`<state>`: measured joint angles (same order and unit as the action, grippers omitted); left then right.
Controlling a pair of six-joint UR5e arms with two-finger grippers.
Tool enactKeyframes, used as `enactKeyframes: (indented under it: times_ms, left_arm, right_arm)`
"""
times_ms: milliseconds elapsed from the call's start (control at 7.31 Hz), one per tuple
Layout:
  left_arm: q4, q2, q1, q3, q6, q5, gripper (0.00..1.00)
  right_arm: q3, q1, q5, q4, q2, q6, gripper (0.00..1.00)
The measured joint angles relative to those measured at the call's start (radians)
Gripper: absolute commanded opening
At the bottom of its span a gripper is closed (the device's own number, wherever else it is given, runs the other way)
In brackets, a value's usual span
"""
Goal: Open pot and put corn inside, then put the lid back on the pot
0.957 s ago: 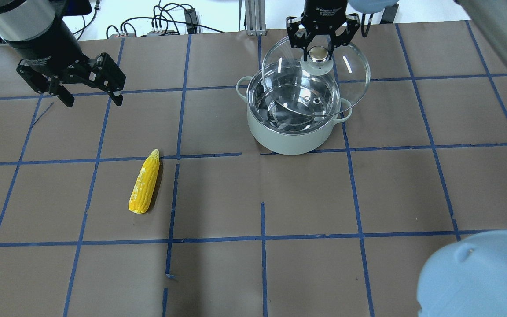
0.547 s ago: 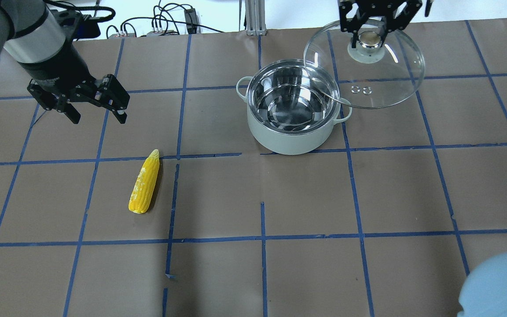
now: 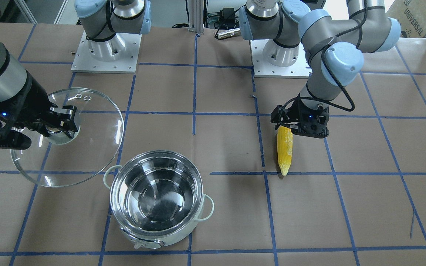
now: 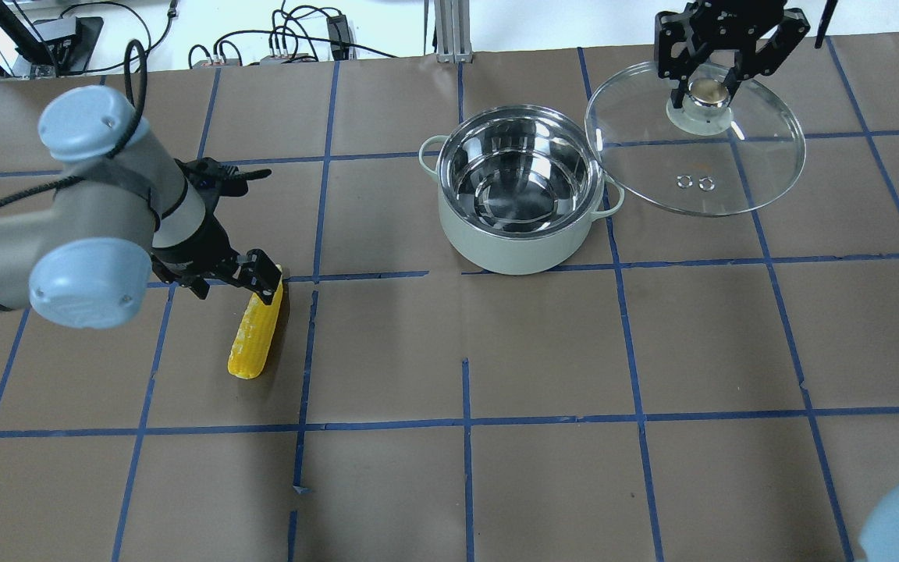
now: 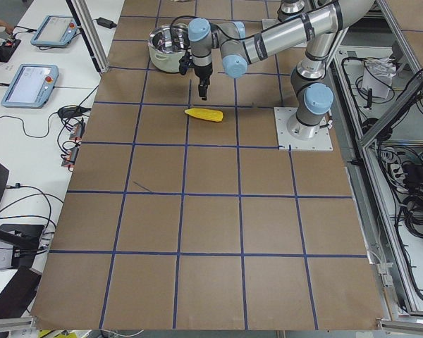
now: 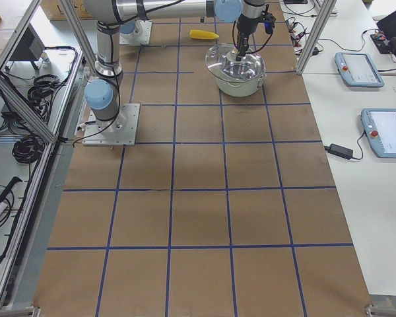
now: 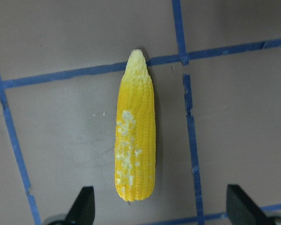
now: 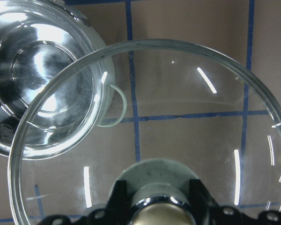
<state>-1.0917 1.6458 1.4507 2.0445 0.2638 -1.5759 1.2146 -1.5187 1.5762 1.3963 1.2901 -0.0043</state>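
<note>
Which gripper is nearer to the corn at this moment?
Left. The left gripper hovers directly above the corn with its fingers open. The right gripper holds the lid by its knob, beyond the pot.

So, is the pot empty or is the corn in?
Empty: the pot shows bare steel inside; the corn lies on the table.

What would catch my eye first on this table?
Probably the big clear glass lid, gripped by its knob in the right pincer, beside the shiny, empty, open pot. Next, the bright yellow corn lying on the brown table, with the left pincer open above it.
</note>
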Motion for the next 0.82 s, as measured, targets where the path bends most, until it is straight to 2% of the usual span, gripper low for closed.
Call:
enactKeyframes:
  times_ms: [274, 547, 821]
  left_arm:
    - [0.221, 0.088, -0.001, 0.100, 0.025, -0.006, 1.00]
    - [0.340, 0.159, -0.002, 0.131, 0.071, -0.016, 0.97]
    - [0.363, 0.173, -0.004, 0.143, 0.085, -0.054, 0.43]
  right_arm:
    - [0.028, 0.009, 0.001, 0.001, 0.013, -0.007, 0.25]
    - [0.032, 0.010, 0.001, 0.003, 0.019, -0.009, 0.25]
    - [0.034, 0.011, 0.000, 0.004, 0.021, -0.010, 0.25]
